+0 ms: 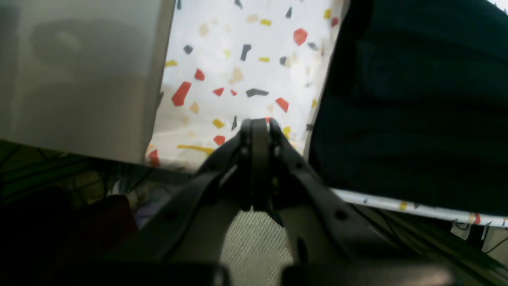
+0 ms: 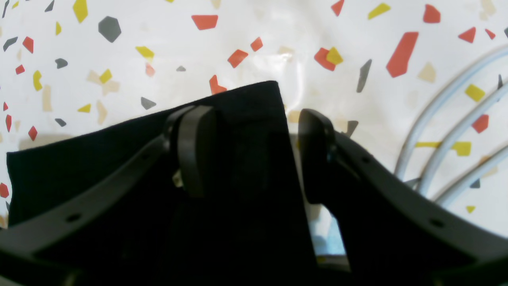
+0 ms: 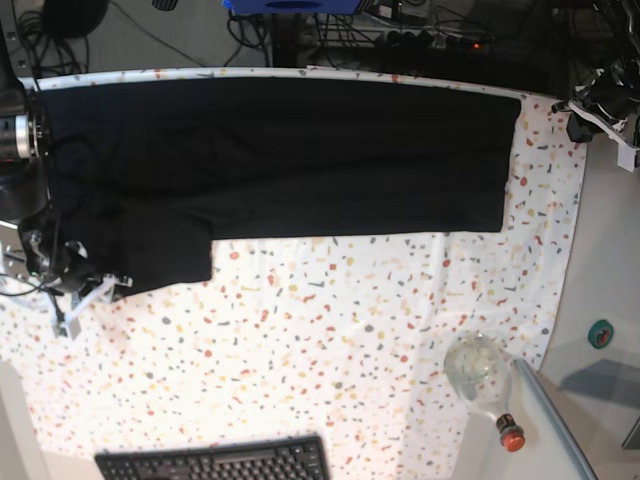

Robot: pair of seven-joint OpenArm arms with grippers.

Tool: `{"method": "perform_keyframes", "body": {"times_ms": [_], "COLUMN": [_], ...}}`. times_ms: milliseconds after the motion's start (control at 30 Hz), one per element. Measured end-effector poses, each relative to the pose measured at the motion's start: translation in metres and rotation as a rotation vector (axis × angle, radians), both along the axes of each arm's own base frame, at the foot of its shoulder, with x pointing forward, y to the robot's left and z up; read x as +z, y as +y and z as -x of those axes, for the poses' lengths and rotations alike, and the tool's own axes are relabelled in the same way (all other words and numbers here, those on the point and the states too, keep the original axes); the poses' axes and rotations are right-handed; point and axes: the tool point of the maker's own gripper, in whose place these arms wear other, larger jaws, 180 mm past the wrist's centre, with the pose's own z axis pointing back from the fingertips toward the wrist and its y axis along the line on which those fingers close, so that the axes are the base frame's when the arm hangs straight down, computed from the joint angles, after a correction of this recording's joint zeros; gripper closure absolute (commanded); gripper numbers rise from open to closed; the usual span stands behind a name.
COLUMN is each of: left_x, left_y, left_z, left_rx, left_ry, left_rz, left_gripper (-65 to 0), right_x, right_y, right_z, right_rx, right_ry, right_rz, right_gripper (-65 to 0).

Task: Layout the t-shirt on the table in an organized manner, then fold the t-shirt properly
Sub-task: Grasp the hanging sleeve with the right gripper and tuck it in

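The black t-shirt (image 3: 280, 155) lies along the far side of the speckled worktop (image 3: 330, 330), spread as a long dark band from the left edge almost to the right, with one sleeve (image 3: 150, 250) reaching nearward at the left. The body looks mostly flat, already doubled lengthwise, so folding is under way, with the sleeve still to fold in.

The right end effector (image 2: 250, 151) stands released over a squared corner of that cloth, one pad (image 2: 194, 147) above the fabric and the other just off its edge over the bare worktop; nothing is pinched. The left end effector (image 1: 260, 131) is clenched on nothing, at the right end of the worktop beside the shirt's edge, not touching it.

To do this step well, the right end effector should come down so the hem sits deep between the pads, taking the layers together rather than only the top one, then lift the corner and fold the sleeve back over the body.

The cloth is matte, soft knit, limp, with faint ripples. The worktop cover is glossy, white with red, yellow and grey flecks. Pale cables (image 2: 448, 131) curve beside the right end effector.
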Motion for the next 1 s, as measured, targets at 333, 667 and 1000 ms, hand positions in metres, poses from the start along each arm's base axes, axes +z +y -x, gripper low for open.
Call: {"method": "perform_keyframes", "body": {"times_ms": [333, 667, 1000], "left_x": [0.0, 0.005, 0.008], "left_y": [0.001, 0.01, 0.006], "left_z": [0.0, -0.003, -0.016], "left_rx": [0.0, -0.008, -0.015], "left_ry": [0.0, 0.001, -0.027], "left_rz": [-0.002, -0.026, -0.018], "left_gripper": [0.0, 0.0, 0.0], "right_x": [-0.002, 0.077, 0.102], "right_y": [0.008, 0.018, 0.027], "right_z": [0.009, 0.058, 0.136], "right_rx": [0.034, 0.145, 0.079], "right_ry": [0.025, -0.049, -0.063], "right_rz": [-0.005, 0.077, 0.081], "right_gripper": [0.0, 0.0, 0.0]}}
